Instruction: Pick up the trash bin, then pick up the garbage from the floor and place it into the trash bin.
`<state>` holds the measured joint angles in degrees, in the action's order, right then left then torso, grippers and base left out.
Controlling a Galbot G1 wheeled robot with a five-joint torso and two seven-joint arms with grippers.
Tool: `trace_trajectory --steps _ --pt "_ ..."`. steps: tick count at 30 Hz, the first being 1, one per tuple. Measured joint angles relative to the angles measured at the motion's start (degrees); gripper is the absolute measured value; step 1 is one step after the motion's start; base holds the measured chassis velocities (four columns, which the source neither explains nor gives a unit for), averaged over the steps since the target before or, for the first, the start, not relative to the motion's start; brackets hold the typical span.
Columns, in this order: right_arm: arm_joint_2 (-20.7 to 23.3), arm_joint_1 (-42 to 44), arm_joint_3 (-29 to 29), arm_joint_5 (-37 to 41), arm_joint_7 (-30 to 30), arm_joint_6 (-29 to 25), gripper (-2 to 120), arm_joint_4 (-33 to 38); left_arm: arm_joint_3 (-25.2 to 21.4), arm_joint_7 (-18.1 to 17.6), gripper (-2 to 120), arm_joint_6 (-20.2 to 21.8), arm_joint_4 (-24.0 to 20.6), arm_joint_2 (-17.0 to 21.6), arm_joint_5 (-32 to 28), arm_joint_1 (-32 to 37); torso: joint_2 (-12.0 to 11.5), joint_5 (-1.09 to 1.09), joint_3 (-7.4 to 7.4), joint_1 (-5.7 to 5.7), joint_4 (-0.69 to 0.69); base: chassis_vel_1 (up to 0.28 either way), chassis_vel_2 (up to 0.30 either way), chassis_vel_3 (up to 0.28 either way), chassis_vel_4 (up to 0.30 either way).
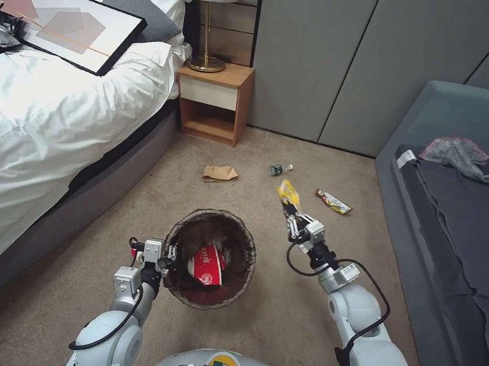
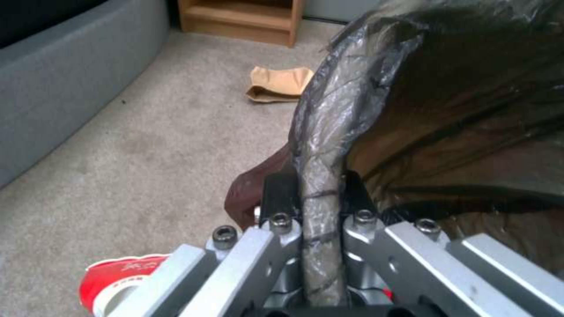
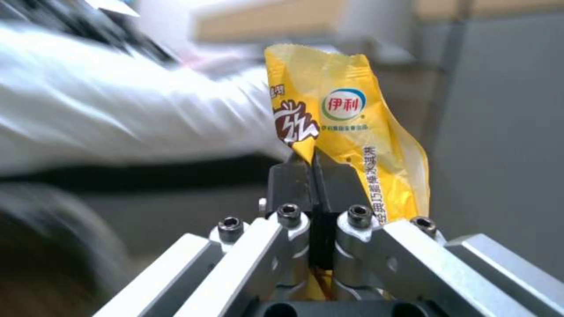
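From the head camera, the left claw point(image 1: 171, 255) is clamped on the near-left rim of the trash bin point(image 1: 225, 292), pinching the dark liner folded over the edge, and there's a red-and-white paper cup point(image 1: 207, 264) lying inside the bin. Over on the right, the right claw point(image 1: 291, 219) is up above the carpet, pinched tight on a yellow snack wrapper point(image 1: 288, 194) that sticks up out of its tips, just beyond and to the right of the bin. On the floor beyond lie a crumpled brown paper bag point(image 1: 220, 173), a green-labelled plastic bottle point(image 1: 279, 169) and a red snack wrapper point(image 1: 333, 201), all well apart from each other, with a wooden nightstand point(image 1: 213, 101) against the wall, the bed point(image 1: 39, 116) to the left and a grey sofa point(image 1: 465, 222) to the right. Switching to the left wrist camera: the left claw point(image 2: 313, 193) has its black pads squeezed either side of the liner-wrapped rim of the trash bin point(image 2: 329, 132), narrow gap, firm hold, with the brown paper bag point(image 2: 279, 83) on the carpet past it and a bit of red-and-white cup point(image 2: 117, 281) at the frame's edge. Right wrist camera now: the right claw point(image 3: 311, 176) is nearly shut, the yellow snack wrapper point(image 3: 341, 127) caught between its pads and standing up out of them, the background blurred.
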<state>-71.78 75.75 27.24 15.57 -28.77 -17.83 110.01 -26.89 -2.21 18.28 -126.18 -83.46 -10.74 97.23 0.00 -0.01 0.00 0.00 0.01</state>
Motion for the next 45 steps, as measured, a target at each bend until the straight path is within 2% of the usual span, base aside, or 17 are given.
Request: trace_trajectory --steps 2,3,5,8,13,15,17,24,36,38,39,41,42,45 --pt "0.56 0.24 -2.60 2.79 -2.79 0.45 0 4.21 0.25 0.06 2 0.04 0.06 -0.08 0.22 0.15 0.00 -0.01 0.00 0.00 -0.01 0.000 0.000 0.000 0.000" --pt "0.56 0.24 -2.60 2.79 -2.79 0.45 0 4.21 0.25 0.06 2 0.04 0.06 -0.08 0.22 0.15 0.00 -0.01 0.00 0.00 -0.01 0.000 0.000 0.000 0.000" --pt "1.41 0.33 -6.42 5.32 -3.80 1.68 0 7.76 0.48 0.08 2 0.12 0.07 -0.08 0.57 0.21 0.00 0.00 0.00 0.00 -0.01 0.000 0.000 0.000 0.000" --pt "2.10 0.26 -9.99 6.15 -3.46 2.66 0 9.48 0.82 0.08 2 0.20 0.07 -0.08 0.99 0.23 0.00 0.00 0.00 0.00 -0.01 0.000 0.000 0.000 0.000" --pt "3.23 -0.38 -16.73 3.79 -2.68 3.96 0 8.99 2.15 0.07 2 0.40 0.08 -0.28 1.81 0.26 0.00 -0.01 0.00 0.00 -0.01 0.000 0.000 0.000 0.000" --pt "3.22 -0.46 -17.43 3.11 -2.65 3.97 0 8.38 2.35 0.06 2 0.40 0.07 -0.31 1.93 0.26 0.00 0.00 0.00 0.00 -0.01 0.000 0.000 0.000 0.000" --pt "2.55 -0.75 -19.72 0.52 -2.63 3.66 0 4.75 2.72 0.03 2 0.41 0.07 -0.38 2.22 0.35 0.00 0.00 0.00 0.00 -0.01 0.000 0.000 0.000 0.000" --pt "0.61 -1.23 -20.99 -2.03 -2.68 2.52 0 -1.41 2.89 -0.09 2 0.56 -0.36 -0.39 2.16 0.49 0.00 0.00 0.00 0.00 -0.01 0.000 0.000 0.000 0.000" --pt "-0.70 -0.19 -20.66 -4.43 -2.30 1.65 0 -5.01 2.73 -0.15 2 0.59 -0.56 -0.37 1.56 0.20 0.00 0.00 0.00 0.00 -0.01 0.000 0.000 0.000 0.000" --pt "-0.92 -0.01 -20.47 -4.79 -2.34 1.65 9 -5.23 2.54 -0.16 2 0.60 -0.63 -0.36 1.29 0.12 0.00 0.00 0.00 0.00 -0.01 0.000 0.000 0.000 0.000" --pt "-0.92 -0.01 -20.47 -4.79 -2.34 1.65 9 -5.23 2.54 -0.16 2 0.60 -0.63 -0.36 1.29 0.12 0.00 0.00 0.00 0.00 -0.01 0.000 0.000 0.000 0.000" --pt "-1.06 0.16 -20.34 -5.10 -2.39 1.61 19 -5.37 2.34 -0.16 2 0.60 -0.73 -0.36 1.06 0.05 0.00 0.00 0.00 0.00 -0.01 0.000 0.000 0.000 0.000" --pt "-1.06 0.16 -20.34 -5.10 -2.39 1.61 19 -5.37 2.34 -0.16 2 0.60 -0.73 -0.36 1.06 0.05 0.00 0.00 0.00 0.00 -0.01 0.000 0.000 0.000 0.000" --pt "-1.00 0.35 -20.01 -5.36 -2.66 1.33 35 -5.42 1.93 -0.18 2 0.65 -0.85 -0.35 0.70 -0.05 0.00 0.01 0.00 0.00 -0.01 0.000 0.000 0.000 0.000"
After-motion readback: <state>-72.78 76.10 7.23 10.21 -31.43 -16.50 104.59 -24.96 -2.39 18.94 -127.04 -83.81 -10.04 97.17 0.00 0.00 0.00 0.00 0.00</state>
